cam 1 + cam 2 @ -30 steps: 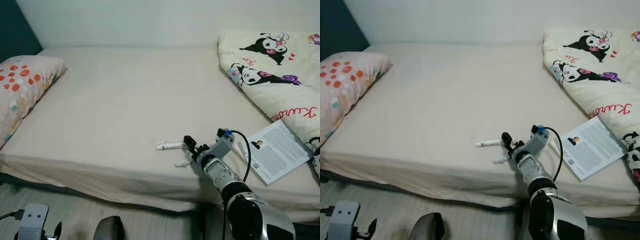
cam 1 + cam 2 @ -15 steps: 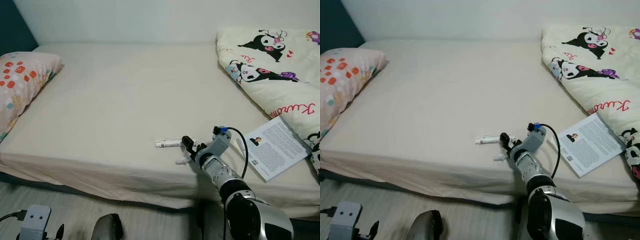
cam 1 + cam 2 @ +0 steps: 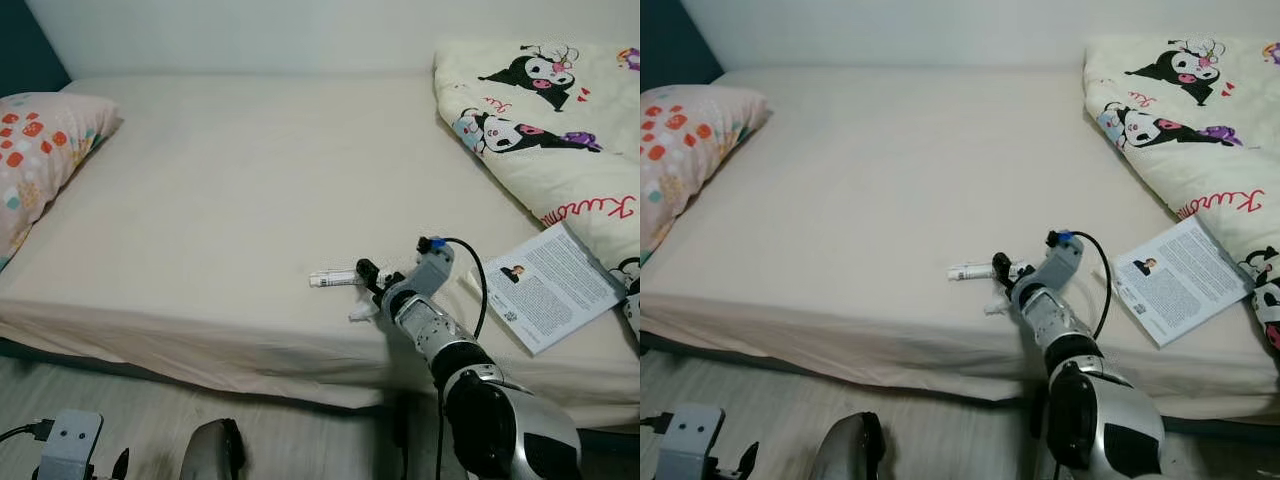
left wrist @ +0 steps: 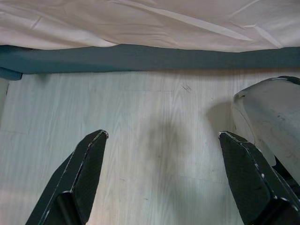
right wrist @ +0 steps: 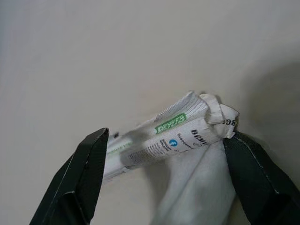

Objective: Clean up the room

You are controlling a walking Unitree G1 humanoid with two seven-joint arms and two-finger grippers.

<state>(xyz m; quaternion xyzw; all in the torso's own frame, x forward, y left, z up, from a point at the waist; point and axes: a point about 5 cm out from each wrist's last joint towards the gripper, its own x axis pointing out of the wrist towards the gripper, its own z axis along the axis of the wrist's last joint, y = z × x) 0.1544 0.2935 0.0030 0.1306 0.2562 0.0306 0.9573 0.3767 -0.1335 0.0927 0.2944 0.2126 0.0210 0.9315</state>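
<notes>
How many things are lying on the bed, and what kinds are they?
Pillow: 1
Cartoon blanket: 1
Printed leaflet: 1
White tube: 1
Crumpled white tissue: 1
Total: 5

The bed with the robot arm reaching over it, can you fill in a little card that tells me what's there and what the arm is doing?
surface: cream-sheeted bed
target: white rolled paper wrapper with printed text, lying near the bed's front edge
beside it: crumpled white tissue
right gripper: open, fingers either side of the wrapper
left gripper: open, idle over the wooden floor
also on bed: spotted pillow, cartoon-print blanket, printed booklet
</notes>
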